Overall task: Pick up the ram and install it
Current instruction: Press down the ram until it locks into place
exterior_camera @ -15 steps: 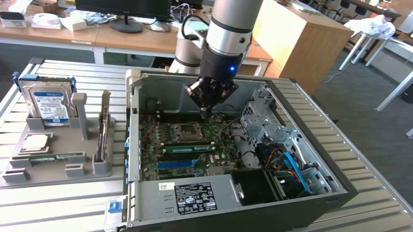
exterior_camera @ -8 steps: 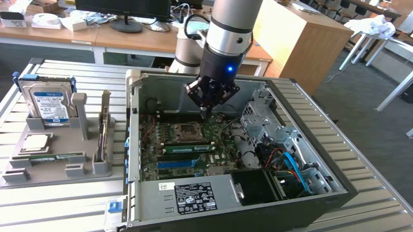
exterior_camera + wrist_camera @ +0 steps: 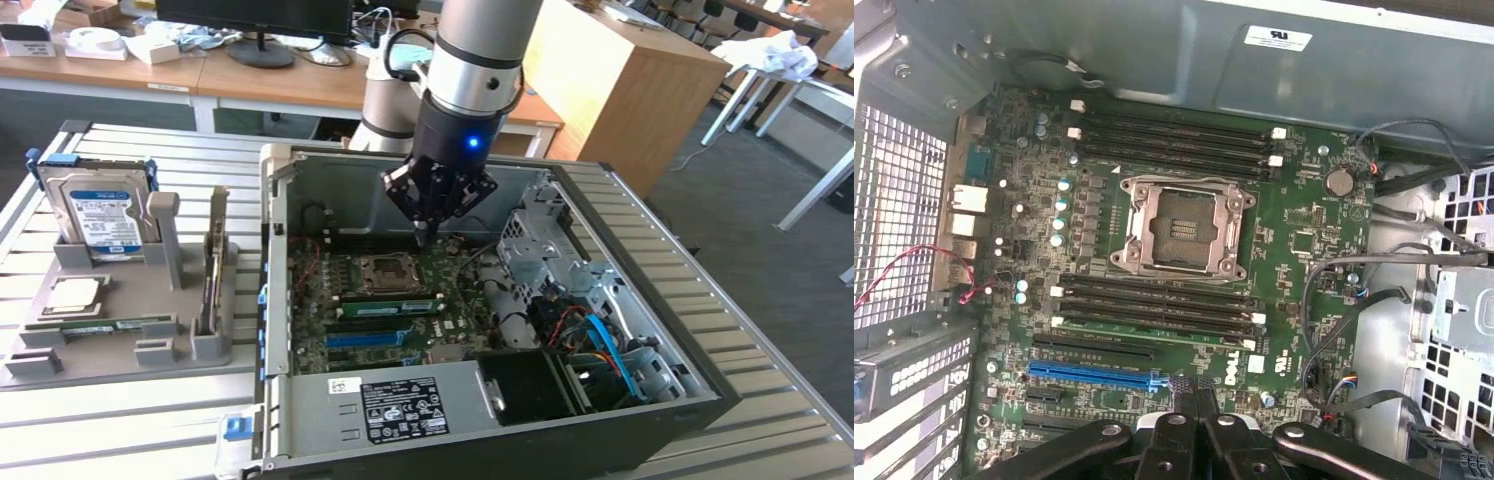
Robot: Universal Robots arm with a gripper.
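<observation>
Black pincer (image 3: 424, 238) on the grey-and-silver robot arm (image 3: 470, 70) — fingers pressed fully together, nothing between them, tips hanging just above the green motherboard (image 3: 387, 310) inside the open dark-grey computer case (image 3: 627, 330). In the wrist view the closed fingertips (image 3: 1194, 400) sit over the board next to the blue expansion slot (image 3: 1092, 376).

The square silver-framed CPU socket (image 3: 1179, 228) is at the board's middle, open, with black memory slots on both sides of it. One long green memory stick (image 3: 1154, 326) looks seated in the slot bank between the socket and the blue slot — in the exterior view it's the green strip (image 3: 387, 306) just in front of the socket.

The second ram, a long flat green circuit-board stick (image 3: 100, 327), lies in a groove of the grey plastic parts holder (image 3: 127, 350), near that holder's front edge, well apart from the pincer. A square silver CPU chip (image 3: 76, 291) lies flat just behind it. A large silver hard drive with a blue-white label (image 3: 103, 215) stands upright at the holder's back corner.

Holder and case both rest on a slatted metal table (image 3: 120, 420), the holder at the exterior view's left, the case beside it. The grey power supply with a black-and-white label (image 3: 400, 405) sits at the case's front edge.
</observation>
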